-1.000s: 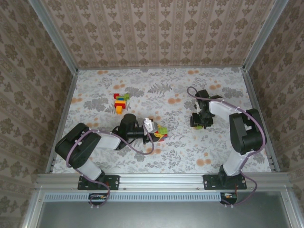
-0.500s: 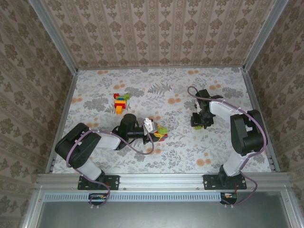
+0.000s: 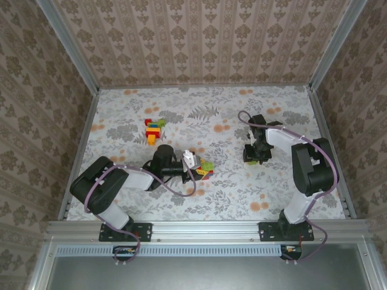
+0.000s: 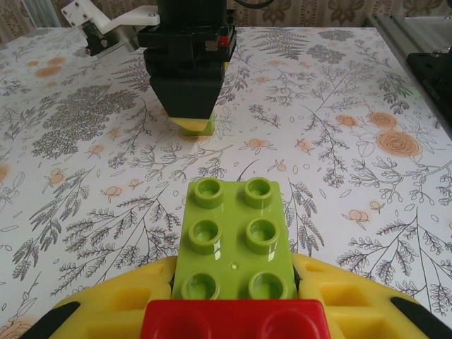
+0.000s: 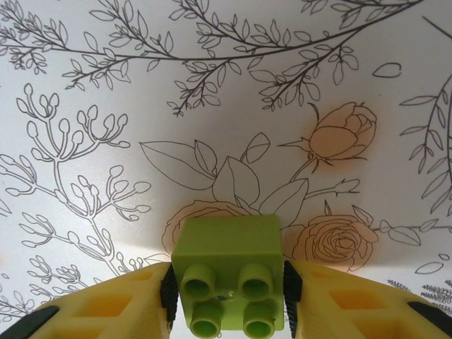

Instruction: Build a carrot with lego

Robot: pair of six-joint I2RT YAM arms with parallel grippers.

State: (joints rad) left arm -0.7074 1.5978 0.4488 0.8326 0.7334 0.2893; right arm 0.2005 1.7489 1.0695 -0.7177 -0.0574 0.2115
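Note:
My left gripper lies low over the table's middle, shut on a lego stack. Between its yellow fingers sits a lime-green six-stud brick with a red brick across its near end. My right gripper points down at the table on the right. Its black pads press both sides of a small lime-green four-stud brick, studs up, resting on the cloth. That right gripper and its green brick face me in the left wrist view.
A small pile of loose lego bricks in red, yellow, green and blue lies at the back left. The flowered tablecloth is fenced by metal rails and patterned walls.
The right gripper's jaws have narrowed onto the small green brick. The left arm and its stack have stayed put.

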